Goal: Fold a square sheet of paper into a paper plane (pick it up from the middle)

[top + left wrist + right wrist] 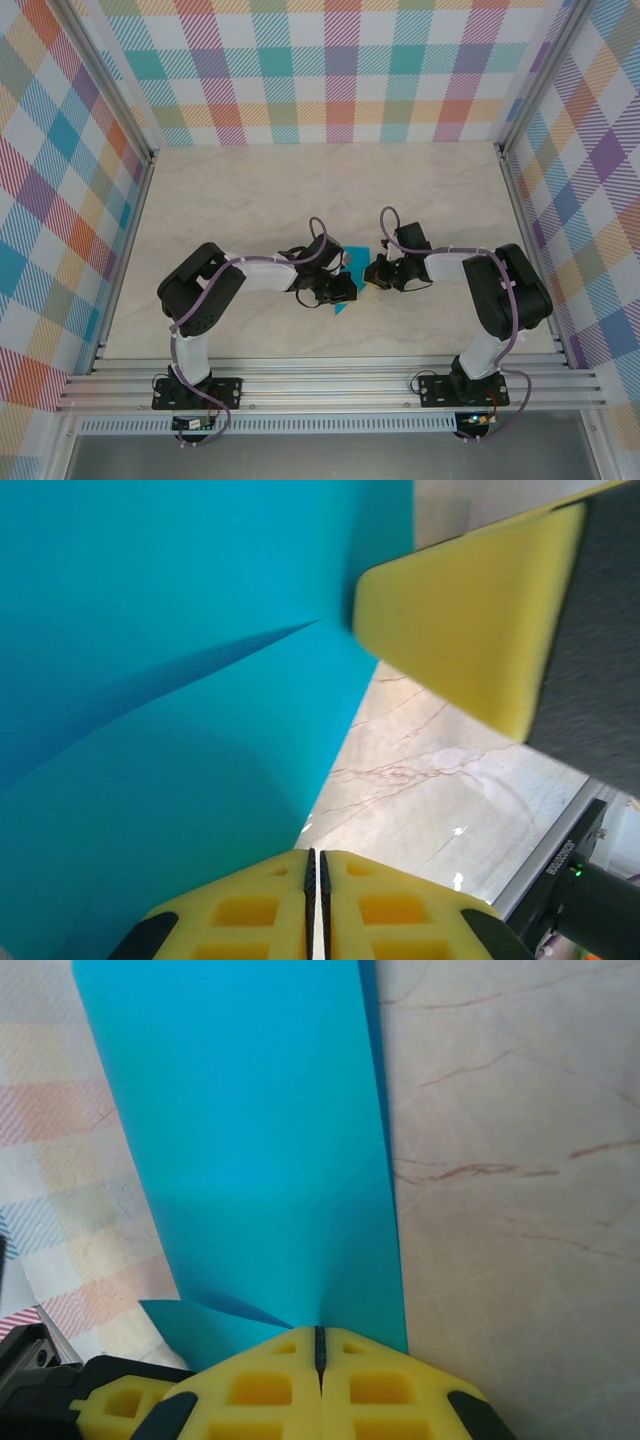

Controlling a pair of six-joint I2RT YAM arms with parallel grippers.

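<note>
The teal-blue square sheet of paper (357,256) hangs folded above the table's middle, between my two grippers. A lower tip of it pokes out beneath the left gripper (347,287). In the left wrist view the paper (150,680) covers the left side with a crease running across it, and its edge runs down into my slightly open left gripper (317,855). My right gripper's yellow finger (470,620) presses the paper's far edge. In the right wrist view my right gripper (320,1332) is shut on the paper (260,1140), which stretches away as a long strip.
The marble-patterned tabletop (300,190) is bounded by checkered walls (330,70) at the back and both sides. An aluminium rail (330,375) at the near edge carries both arm bases. The two wrists (400,265) nearly touch at the centre.
</note>
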